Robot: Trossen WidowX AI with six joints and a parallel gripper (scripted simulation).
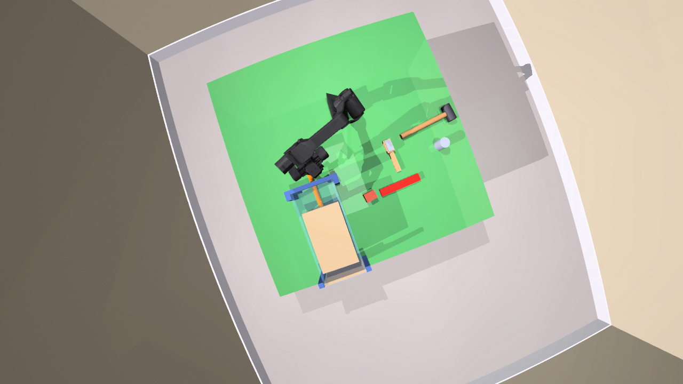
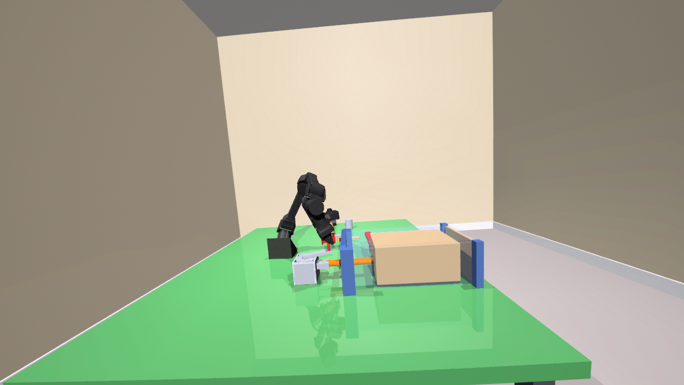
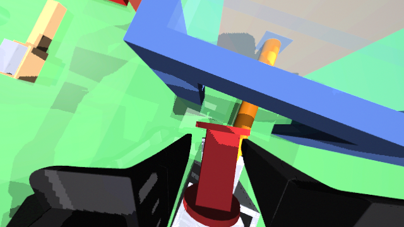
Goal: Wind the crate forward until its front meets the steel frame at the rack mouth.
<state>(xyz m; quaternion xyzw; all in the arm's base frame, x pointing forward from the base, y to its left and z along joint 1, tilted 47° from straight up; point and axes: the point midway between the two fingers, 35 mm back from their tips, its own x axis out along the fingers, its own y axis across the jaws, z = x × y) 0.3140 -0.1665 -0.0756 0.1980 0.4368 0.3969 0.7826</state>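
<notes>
The tan crate (image 1: pixel 329 238) (image 2: pixel 416 263) sits flat in the clear-panelled cubby, its front apart from the blue steel frame (image 2: pixel 346 272) (image 3: pixel 189 50). An orange strap (image 1: pixel 317 194) (image 2: pixel 333 262) (image 3: pixel 247 108) runs from it through the frame to the pale winch (image 2: pixel 305 274). The winch handle's grey arm (image 2: pixel 316 254) extends from the winch top, with a red grip (image 3: pixel 221 170) standing at its end. My gripper (image 2: pixel 328 240) (image 3: pixel 216 140) is partly open around the red grip, one finger on each side, with visible gaps. The square key and its hole are hidden.
A red bar (image 1: pixel 400 185) and a red block (image 1: pixel 370 196) lie to the side of the cubby. A wooden-handled tool (image 1: pixel 395 162) (image 3: pixel 50 19), a mallet (image 1: pixel 425 125) and a grey cylinder (image 1: pixel 444 142) are farther off. The blue frame stands close beside the fingers.
</notes>
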